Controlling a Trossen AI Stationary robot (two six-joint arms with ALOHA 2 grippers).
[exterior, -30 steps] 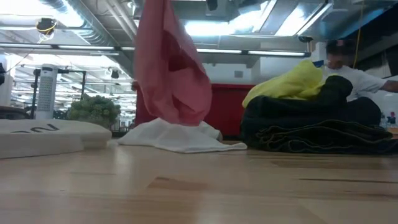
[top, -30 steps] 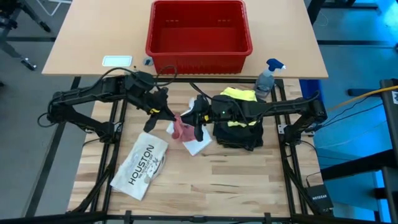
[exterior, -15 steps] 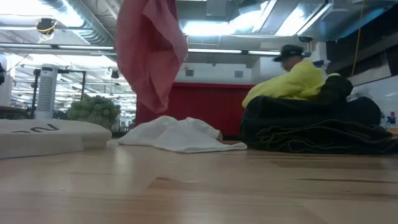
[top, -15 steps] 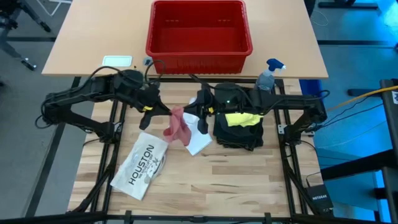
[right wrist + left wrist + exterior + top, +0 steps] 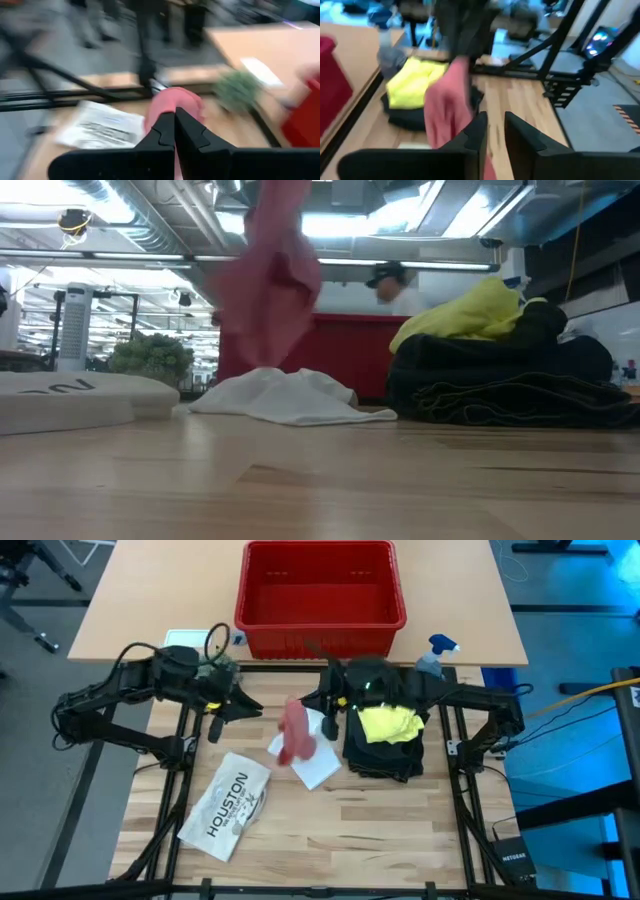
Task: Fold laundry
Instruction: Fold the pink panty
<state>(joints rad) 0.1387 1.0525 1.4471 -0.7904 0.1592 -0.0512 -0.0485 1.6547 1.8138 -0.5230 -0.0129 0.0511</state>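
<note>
Left gripper [image 5: 217,726] just let go, jaws slightly apart and empty, so the pink cloth [image 5: 295,733] now dangles over the white cloth [image 5: 317,768] from my clamped right gripper [image 5: 327,723] alone, fold not started

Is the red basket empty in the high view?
Yes, the red basket shows only its bare floor, with no cloth inside it.

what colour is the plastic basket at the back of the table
Red. The rectangular plastic basket shows best in the high view.
</note>
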